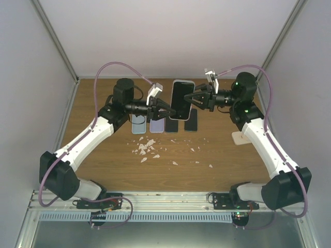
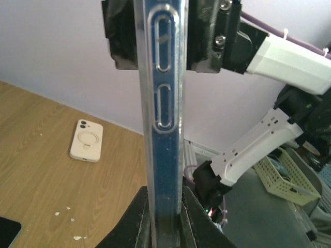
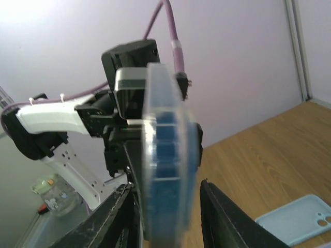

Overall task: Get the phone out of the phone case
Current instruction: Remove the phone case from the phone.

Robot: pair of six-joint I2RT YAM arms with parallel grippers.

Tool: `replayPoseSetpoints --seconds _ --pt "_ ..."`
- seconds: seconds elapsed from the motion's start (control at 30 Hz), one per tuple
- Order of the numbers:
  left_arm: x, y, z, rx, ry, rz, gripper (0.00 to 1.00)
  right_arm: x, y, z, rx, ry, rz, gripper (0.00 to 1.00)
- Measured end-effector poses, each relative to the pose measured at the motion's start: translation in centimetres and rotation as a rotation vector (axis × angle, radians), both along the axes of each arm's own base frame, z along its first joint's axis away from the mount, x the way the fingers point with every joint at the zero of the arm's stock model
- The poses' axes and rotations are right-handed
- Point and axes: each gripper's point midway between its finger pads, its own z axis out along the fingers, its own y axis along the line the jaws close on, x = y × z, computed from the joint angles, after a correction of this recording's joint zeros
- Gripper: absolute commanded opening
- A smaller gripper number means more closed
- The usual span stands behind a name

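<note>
The left gripper (image 1: 172, 110) is clamped on a clear plastic phone case (image 2: 164, 103). Its two black fingers (image 2: 138, 221) press the front and back faces, with the case's button edge rising straight up between them in the left wrist view. A slim black phone (image 1: 181, 99) sits fully inside that case, screen up towards the top camera. The right gripper (image 1: 188, 102) meets it from the opposite side, its jaws open around the two faces, and the cased phone hangs between the facing fingertips, lifted off the brown wooden table (image 1: 103, 155). Below the grippers lies a row of spare phones and cases (image 1: 156, 125), and nearer the arm bases a scatter of white crumbs (image 1: 146, 148). Out beside the right arm rests a cream case with a ring holder (image 2: 86, 140).
</note>
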Motion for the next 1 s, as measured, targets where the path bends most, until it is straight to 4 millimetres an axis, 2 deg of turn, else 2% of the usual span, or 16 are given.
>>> replayPoseSetpoints --seconds 0.2,0.3,0.47,0.53,0.63,0.83,1.0 --pt "-0.8 0.0 -1.0 0.037 0.005 -0.057 0.0 -0.3 0.1 -2.2 -0.059 0.006 0.006 0.37" --pt "-0.7 -0.1 -1.5 0.05 0.008 -0.064 0.0 -0.6 0.3 -2.9 -0.078 0.005 0.019 0.28" --pt "-0.6 -0.1 -1.9 0.065 0.017 -0.066 0.01 -1.1 0.6 -3.4 -0.094 0.009 0.036 0.03" --pt "-0.6 -0.1 -1.9 0.063 -0.003 -0.069 0.1 -1.3 0.6 -3.2 -0.092 0.013 0.048 0.0" --pt "-0.5 -0.1 -1.8 0.062 -0.008 -0.066 0.28 -1.4 0.6 -3.1 -0.089 0.022 0.051 0.01" --pt "0.6 0.7 -1.4 0.052 -0.01 -0.03 0.44 -0.5 0.1 -2.9 -0.054 0.071 0.024 0.01" --pt "1.0 1.8 -2.3 0.058 0.013 0.003 0.5 -0.1 -0.2 -3.6 -0.033 0.131 0.011 0.01"
